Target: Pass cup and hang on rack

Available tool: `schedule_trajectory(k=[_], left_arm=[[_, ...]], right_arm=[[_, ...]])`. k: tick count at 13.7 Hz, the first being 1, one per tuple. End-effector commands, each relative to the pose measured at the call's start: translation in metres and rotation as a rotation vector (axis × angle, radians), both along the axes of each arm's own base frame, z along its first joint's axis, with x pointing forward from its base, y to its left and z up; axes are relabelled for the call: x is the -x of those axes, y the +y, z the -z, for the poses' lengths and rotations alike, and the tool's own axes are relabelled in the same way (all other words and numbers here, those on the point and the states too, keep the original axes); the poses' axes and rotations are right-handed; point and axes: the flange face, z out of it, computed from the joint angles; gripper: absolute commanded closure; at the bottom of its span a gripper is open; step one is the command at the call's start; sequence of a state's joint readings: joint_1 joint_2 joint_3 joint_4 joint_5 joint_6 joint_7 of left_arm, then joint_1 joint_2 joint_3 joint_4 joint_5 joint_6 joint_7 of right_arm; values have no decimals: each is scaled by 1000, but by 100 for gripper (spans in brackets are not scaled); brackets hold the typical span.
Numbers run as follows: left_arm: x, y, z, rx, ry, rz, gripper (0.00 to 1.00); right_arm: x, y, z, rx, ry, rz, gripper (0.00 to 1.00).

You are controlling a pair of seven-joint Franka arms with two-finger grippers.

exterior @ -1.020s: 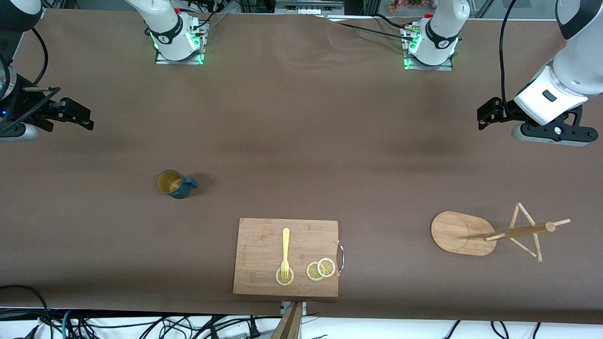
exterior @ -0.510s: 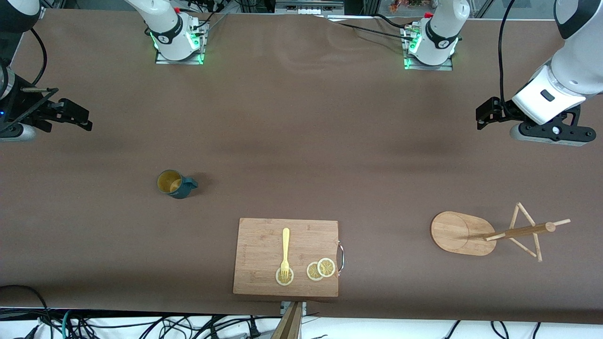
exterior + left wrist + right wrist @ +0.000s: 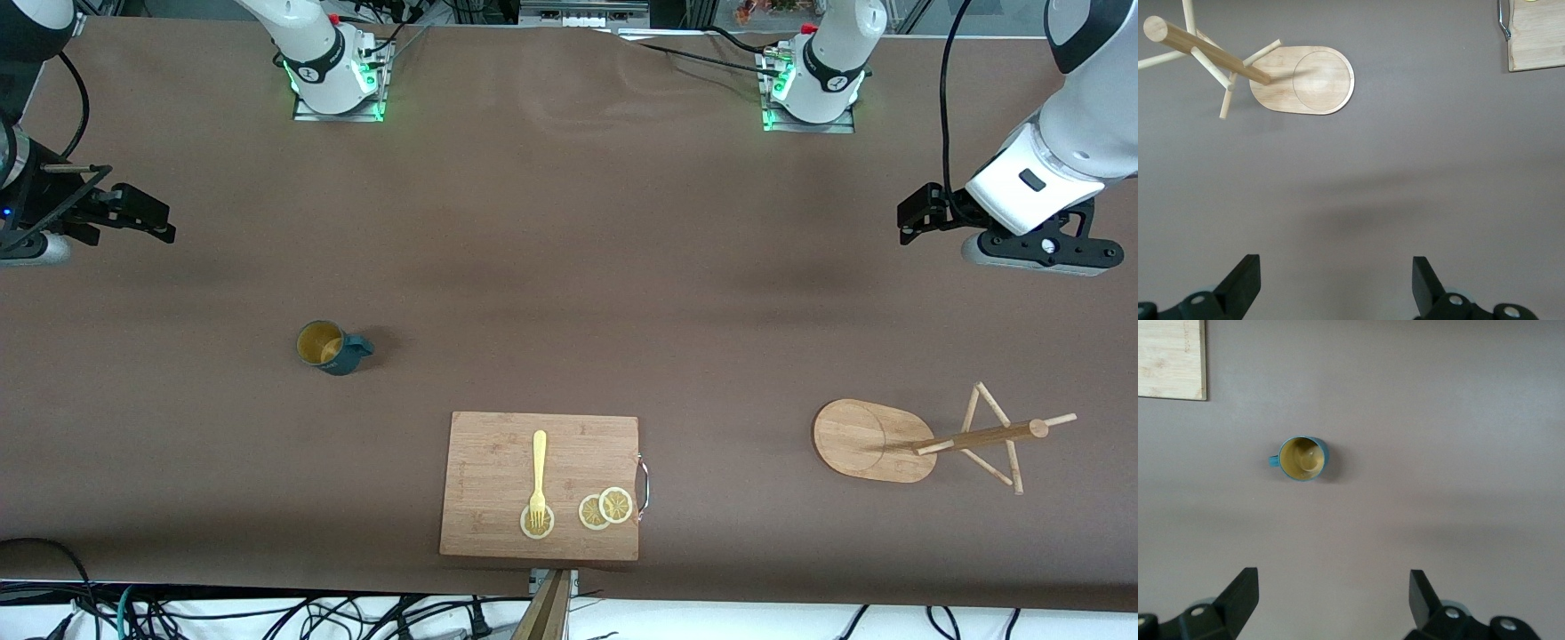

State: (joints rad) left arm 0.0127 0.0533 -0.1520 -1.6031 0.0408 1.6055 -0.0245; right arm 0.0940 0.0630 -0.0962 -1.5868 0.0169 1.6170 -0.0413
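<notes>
The board (image 3: 540,485) lies near the front camera, midway along the table (image 3: 569,267), carrying a fork (image 3: 538,476) and three lemon slices (image 3: 604,508); the fork's tines rest on one slice. Bare table lies between the cup (image 3: 331,347) and my right gripper (image 3: 147,222). The cup stands upright toward my right arm's end, handle pointing toward the rack (image 3: 876,440), which stands well apart toward my left arm's end, nearer the camera than the cup. My right gripper hangs over bare table, fingers spread and empty; my left gripper (image 3: 916,218) likewise, wide open over bare table. Since a second ago my left gripper has stayed still; cup and rack have not moved.
</notes>
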Motion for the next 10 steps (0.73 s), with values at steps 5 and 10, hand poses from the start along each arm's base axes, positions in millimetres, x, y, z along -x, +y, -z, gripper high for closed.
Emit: schedule_trajectory(k=[5,10], left_arm=[[2,-6,-1,-26,-5,30,0],[2,-7,-2,-25,-7,32,0]], right_arm=[[-2,-7,-3,-12,-19,10,0],[5,-7,-17,-16,-43,19,0]])
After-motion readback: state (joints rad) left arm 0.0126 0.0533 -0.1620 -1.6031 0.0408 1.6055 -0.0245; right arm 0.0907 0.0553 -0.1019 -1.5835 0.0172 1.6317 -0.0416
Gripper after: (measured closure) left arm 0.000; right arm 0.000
